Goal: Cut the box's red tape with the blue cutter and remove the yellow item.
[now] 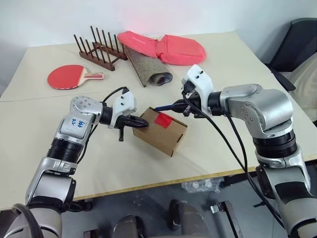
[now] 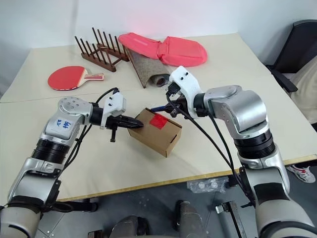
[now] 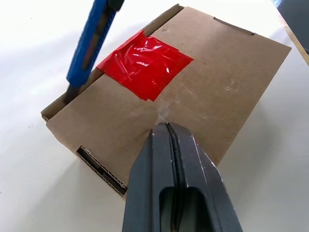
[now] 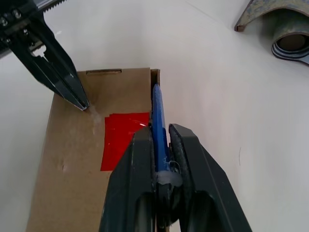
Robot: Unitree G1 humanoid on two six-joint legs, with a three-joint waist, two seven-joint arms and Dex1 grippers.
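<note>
Both tools (image 1: 146,124) angled down onto box (image 1: 161,136)

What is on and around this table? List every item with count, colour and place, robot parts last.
box: one, brown cardboard, near middle of the table.
red tape: one patch, bright red, over the box's top flap edge.
blue cutter: one, dark blue, in the right gripper, tip at the box's edge beside the tape.
paddle: one, red with a pale handle, far left of the table.
rack: one, dark wood with pegs, far side.
rolled mat: one, grey-brown, beside the rack.
pink bag: one, pink, far side.
table: one, cream.
chair: one, dark, far right.
left gripper: one, black, shut, tips pressing the box top.
right gripper: one, black, shut on the cutter.
</note>
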